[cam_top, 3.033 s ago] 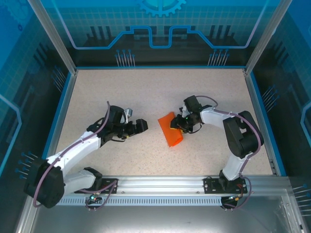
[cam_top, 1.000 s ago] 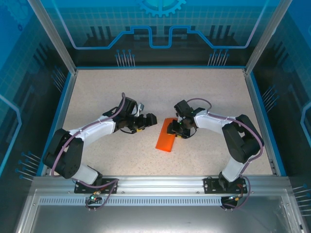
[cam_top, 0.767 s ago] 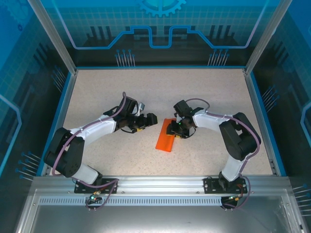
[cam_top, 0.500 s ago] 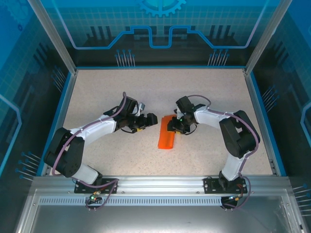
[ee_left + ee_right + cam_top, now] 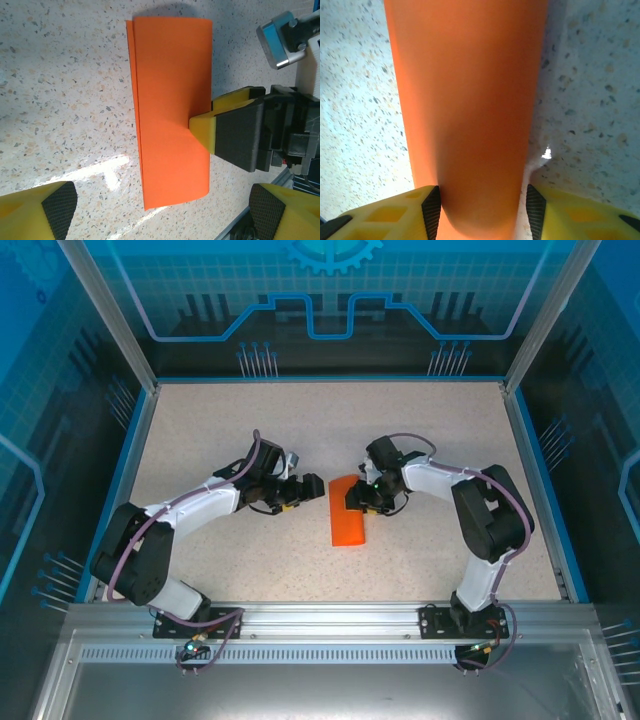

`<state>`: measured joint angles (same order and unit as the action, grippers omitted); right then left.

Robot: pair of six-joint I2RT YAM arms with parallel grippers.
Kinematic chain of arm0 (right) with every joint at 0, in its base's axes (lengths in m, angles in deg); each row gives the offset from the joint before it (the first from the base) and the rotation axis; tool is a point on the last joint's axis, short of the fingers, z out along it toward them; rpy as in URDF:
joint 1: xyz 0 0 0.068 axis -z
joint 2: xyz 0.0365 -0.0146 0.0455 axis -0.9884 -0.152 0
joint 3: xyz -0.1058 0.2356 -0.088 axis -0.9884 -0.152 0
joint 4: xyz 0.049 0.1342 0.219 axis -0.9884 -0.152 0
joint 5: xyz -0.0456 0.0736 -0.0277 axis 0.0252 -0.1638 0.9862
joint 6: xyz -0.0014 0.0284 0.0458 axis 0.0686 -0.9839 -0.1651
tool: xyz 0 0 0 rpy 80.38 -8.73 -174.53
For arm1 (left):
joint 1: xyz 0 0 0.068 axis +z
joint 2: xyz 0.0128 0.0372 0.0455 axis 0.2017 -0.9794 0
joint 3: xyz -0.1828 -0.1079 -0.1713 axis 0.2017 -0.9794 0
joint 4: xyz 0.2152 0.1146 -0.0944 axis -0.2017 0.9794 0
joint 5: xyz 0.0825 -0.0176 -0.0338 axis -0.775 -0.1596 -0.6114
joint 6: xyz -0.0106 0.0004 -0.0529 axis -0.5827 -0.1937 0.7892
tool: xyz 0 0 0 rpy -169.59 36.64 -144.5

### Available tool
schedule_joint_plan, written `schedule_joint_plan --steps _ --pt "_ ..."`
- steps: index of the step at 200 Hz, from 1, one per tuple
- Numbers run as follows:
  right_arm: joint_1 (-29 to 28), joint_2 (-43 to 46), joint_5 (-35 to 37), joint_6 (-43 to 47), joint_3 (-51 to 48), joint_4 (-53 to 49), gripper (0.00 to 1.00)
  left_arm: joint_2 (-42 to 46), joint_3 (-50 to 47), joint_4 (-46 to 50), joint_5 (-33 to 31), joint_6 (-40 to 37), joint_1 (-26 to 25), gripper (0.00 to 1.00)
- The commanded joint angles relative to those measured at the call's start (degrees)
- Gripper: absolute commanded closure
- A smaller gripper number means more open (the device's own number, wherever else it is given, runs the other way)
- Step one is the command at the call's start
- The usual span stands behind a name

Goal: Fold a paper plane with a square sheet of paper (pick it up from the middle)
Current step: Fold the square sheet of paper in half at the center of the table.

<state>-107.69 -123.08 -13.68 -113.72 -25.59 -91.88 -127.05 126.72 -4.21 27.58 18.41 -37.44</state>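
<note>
The square sheet of paper (image 5: 347, 525) lies on the speckled surface (image 5: 440, 430), folded over into a narrow orange strip. In the overhead view its long axis runs roughly from the near side of the surface to the far side, with a slight lean.

The right gripper (image 5: 357, 498) is at the strip's right long edge and overlaps it. From the left wrist camera the paper (image 5: 170, 100) shows two layers. The lower one peeks out as a thin line along the long edge away from the right gripper. The edge on the gripper's side looks rounded rather than sharply creased. There the right gripper (image 5: 209, 122) has one yellow-tipped finger (image 5: 202, 131) resting on top of the paper, just inside that rounded edge. In the right wrist view the paper (image 5: 470, 100) fills the whole gap between the dark pads (image 5: 431, 210) of the right gripper (image 5: 482, 215). The gripper is part open, so the fingers are not pinching the sheet.

The left gripper (image 5: 306, 488) is on the opposite side of the paper, near its left long edge but apart from it. In its own wrist view the left gripper (image 5: 164, 204) has its fingers (image 5: 52, 207) in the two bottom corners, spread wide. One end of the strip lies between them, and they grasp nothing.
</note>
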Motion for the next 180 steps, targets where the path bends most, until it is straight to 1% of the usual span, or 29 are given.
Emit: schedule_joint_plan --steps 1,18,31,50,74,97,133,158,180 --pt "1.2 2.2 -2.5 3.1 -0.5 -1.2 0.48 -0.3 2.3 1.6 0.7 -0.8 -0.9 0.08" --pt "1.3 2.4 -4.3 3.9 -0.7 -0.8 0.52 -0.4 2.5 1.6 0.6 -0.8 -1.1 0.08" --pt "1.2 1.7 -5.2 3.9 -0.3 -1.0 0.52 -0.7 2.6 1.4 0.6 -0.6 -1.2 0.08" --pt "1.3 0.8 -3.9 3.0 -0.4 -1.0 0.52 -0.9 2.7 1.3 0.4 -0.6 -1.6 0.07" --pt "1.3 -0.4 -2.8 1.4 -0.7 -0.8 0.56 -1.0 2.9 1.3 0.3 -0.4 -2.0 0.08" --pt "1.2 -0.5 -7.3 -1.1 -2.0 3.6 0.58 -1.3 3.1 1.6 0.1 -0.5 -2.1 0.08" --pt "1.1 0.8 -10.9 -5.6 -3.5 8.5 0.62 -1.3 3.4 1.7 -0.1 -0.5 -2.1 0.07" --pt "0.7 2.9 -10.7 -9.7 -4.4 10.9 0.64 -1.2 3.8 2.3 -0.4 -0.8 -2.1 0.08" --pt "0.2 5.2 -11.3 -15.6 -6.5 16.4 0.63 -1.0 3.7 2.4 -0.8 -0.9 -2.1 0.07"
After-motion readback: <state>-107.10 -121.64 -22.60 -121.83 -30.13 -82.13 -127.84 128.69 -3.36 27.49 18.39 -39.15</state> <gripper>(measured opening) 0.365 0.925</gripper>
